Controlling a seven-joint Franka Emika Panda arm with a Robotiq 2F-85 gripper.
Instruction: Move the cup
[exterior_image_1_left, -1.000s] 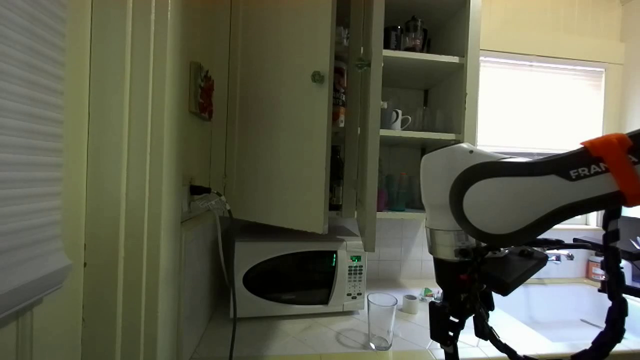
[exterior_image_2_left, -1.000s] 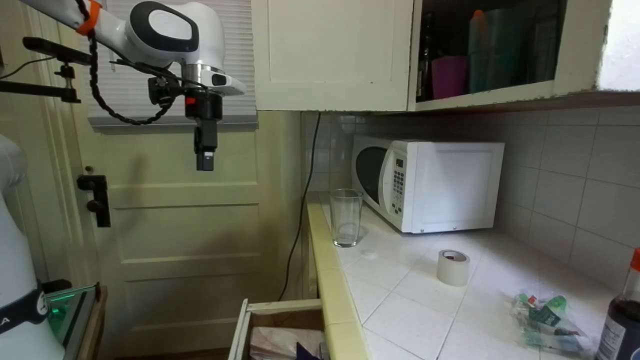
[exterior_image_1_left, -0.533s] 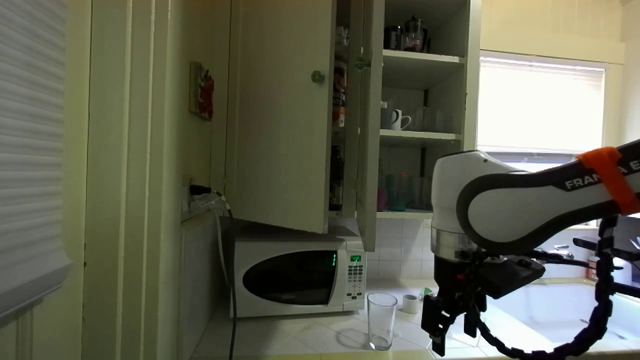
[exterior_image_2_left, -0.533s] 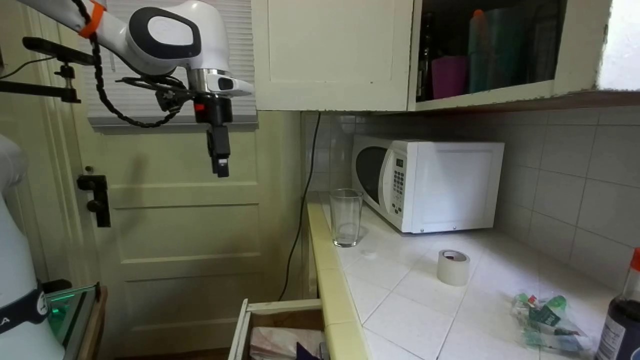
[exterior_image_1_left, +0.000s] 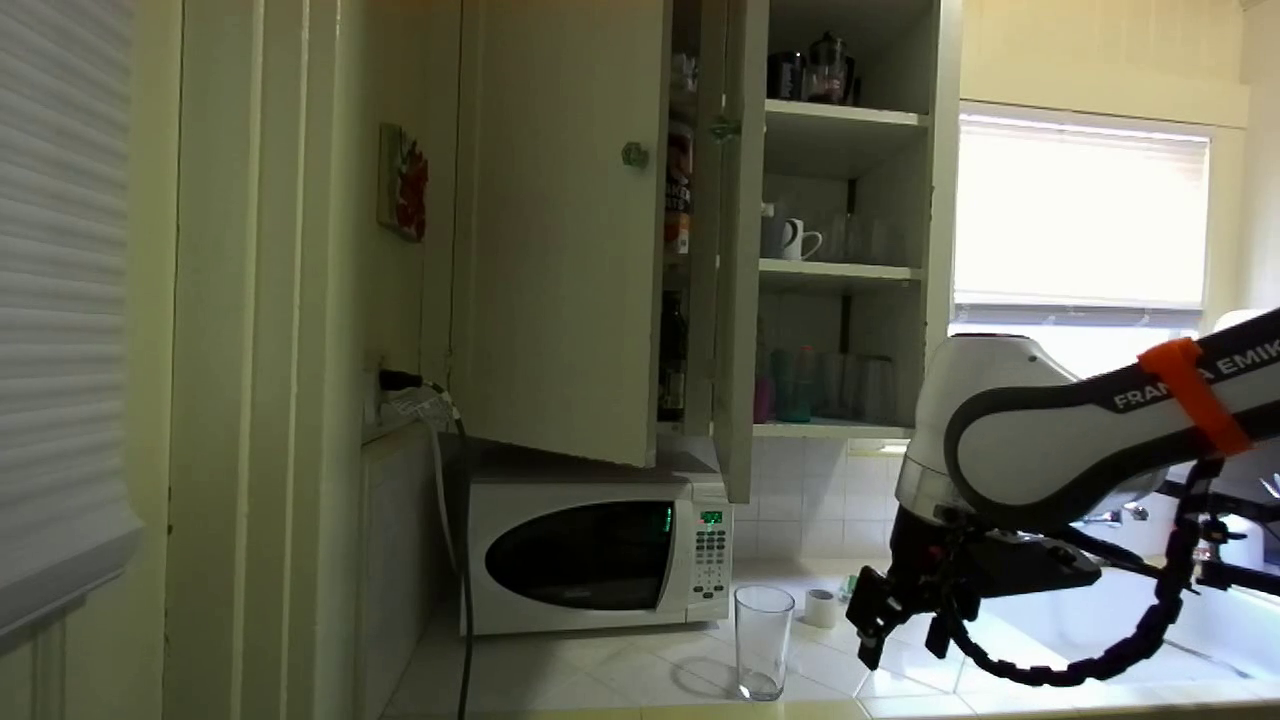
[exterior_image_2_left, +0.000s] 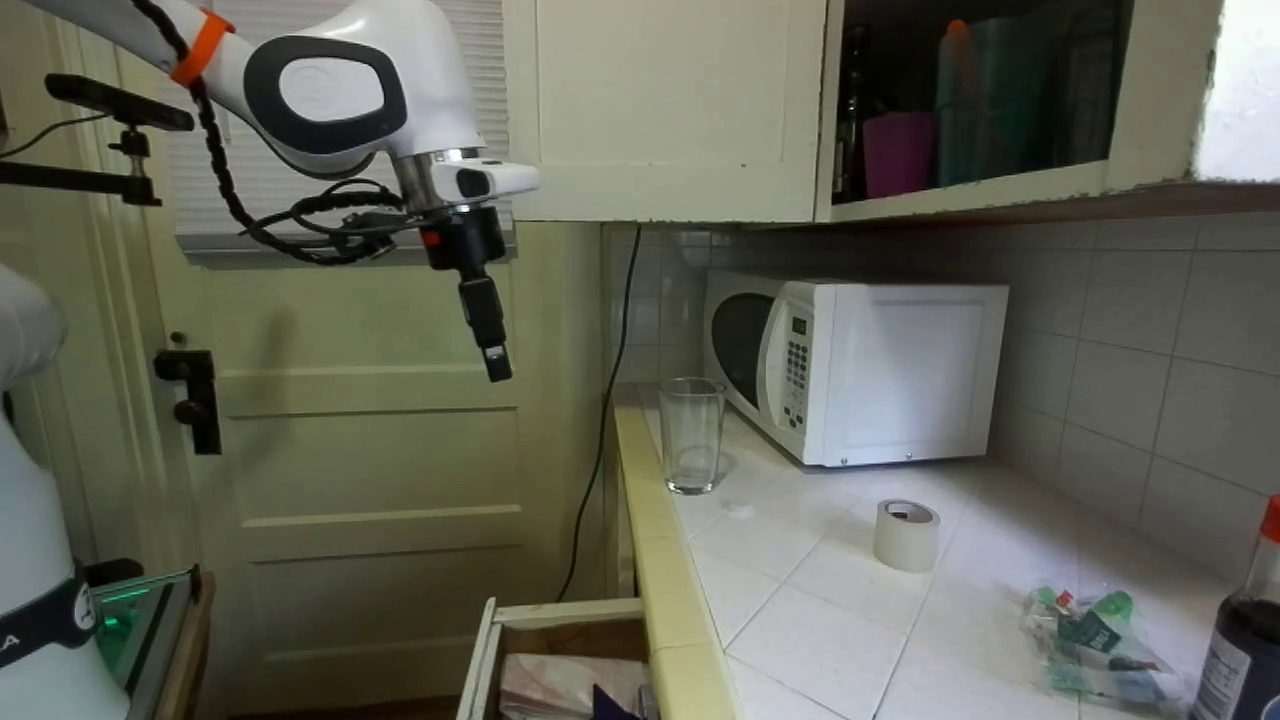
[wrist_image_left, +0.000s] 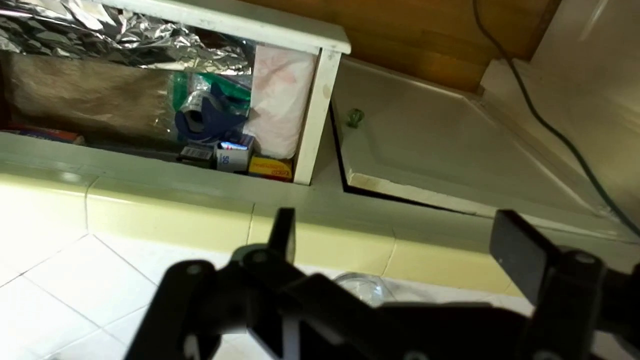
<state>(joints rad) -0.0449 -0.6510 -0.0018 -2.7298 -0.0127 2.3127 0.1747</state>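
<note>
In the wrist view the two fingers (wrist_image_left: 520, 257) of the gripper (wrist_image_left: 397, 245) are seen spread wide apart; in both exterior views it is held in the air at a slant, its tips pointed downward. It is carried by the white-and-black Franka arm (exterior_image_1_left: 1010, 440), around which an orange band (exterior_image_1_left: 1195, 398) is wrapped. The tall clear drinking glass (exterior_image_2_left: 692, 437) is placed upright on the white-tiled countertop (exterior_image_2_left: 800, 640), close to its yellow front edge (wrist_image_left: 167, 216), and is seen apart from the gripper in both exterior views. In the wrist view only a part of the glass is shown, the rest being hidden behind the gripper. The white microwave (exterior_image_2_left: 905, 370) is set near the glass. Farther along the countertop, in an exterior view, a roll of tape (exterior_image_2_left: 907, 540) is laid with its hole upward, followed by a clear plastic bag (exterior_image_2_left: 1095, 645) flecked with green and a dark red-capped bottle (exterior_image_2_left: 1240, 640), which is cut off at the view's edge. Under the front edge a drawer (wrist_image_left: 314, 125) is pulled out, and in it crumpled foil (wrist_image_left: 125, 42), a pale packet (wrist_image_left: 280, 100) and small cartons (wrist_image_left: 233, 156) are held. Higher up, a white mug (exterior_image_1_left: 793, 247) and a purple tumbler (exterior_image_2_left: 898, 153) are kept on the shelves (exterior_image_1_left: 845, 268) of the wall cabinet (exterior_image_1_left: 570, 220), whose doors are seen ajar.
</note>
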